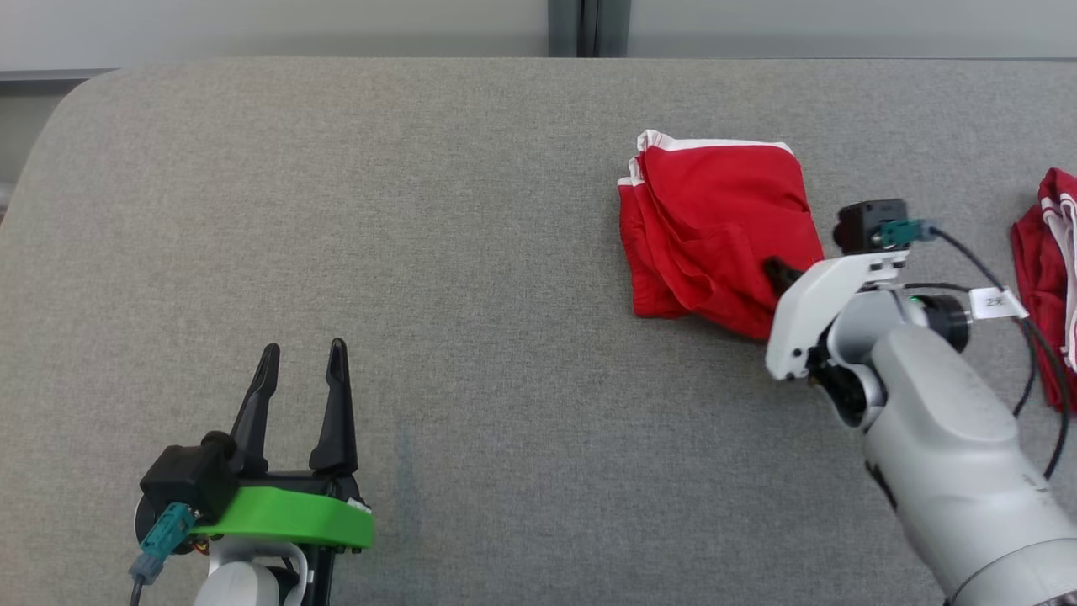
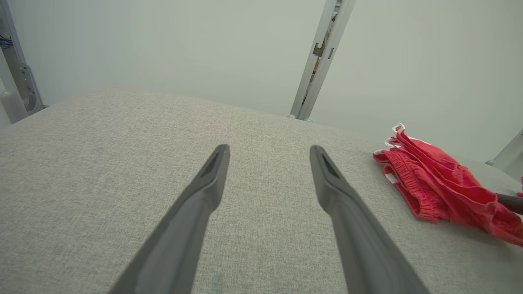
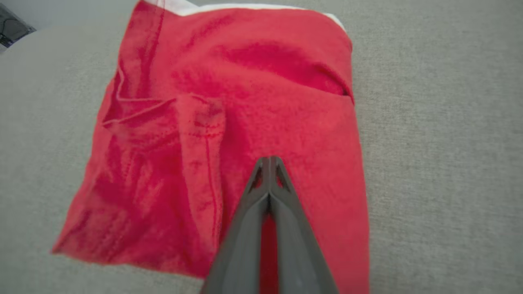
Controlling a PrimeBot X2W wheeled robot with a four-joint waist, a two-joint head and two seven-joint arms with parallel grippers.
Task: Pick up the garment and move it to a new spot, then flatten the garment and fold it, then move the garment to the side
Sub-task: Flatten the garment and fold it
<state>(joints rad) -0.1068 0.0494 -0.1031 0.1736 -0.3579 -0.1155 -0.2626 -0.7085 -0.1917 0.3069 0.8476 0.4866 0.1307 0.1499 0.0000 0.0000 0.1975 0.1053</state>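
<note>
The garment (image 1: pixel 715 219) is a pair of red shorts with white trim, folded into a rumpled rectangle on the grey padded table (image 1: pixel 421 210), right of centre. My right gripper (image 1: pixel 778 271) reaches onto its near right corner. In the right wrist view the right gripper (image 3: pixel 269 161) has its fingers pressed together over the red garment (image 3: pixel 253 102), with red fabric showing between them lower down. My left gripper (image 1: pixel 303 358) stands open over bare table at the lower left, far from the garment. The left wrist view shows the left gripper (image 2: pixel 269 153) spread wide and the garment (image 2: pixel 441 183) off to the right.
A second red garment with white trim (image 1: pixel 1047 278) lies at the table's right edge, behind my right arm's cables. The table's far edge meets a pale wall with a metal post (image 2: pixel 318 61). Its rounded far left corner (image 1: pixel 92 84) is visible.
</note>
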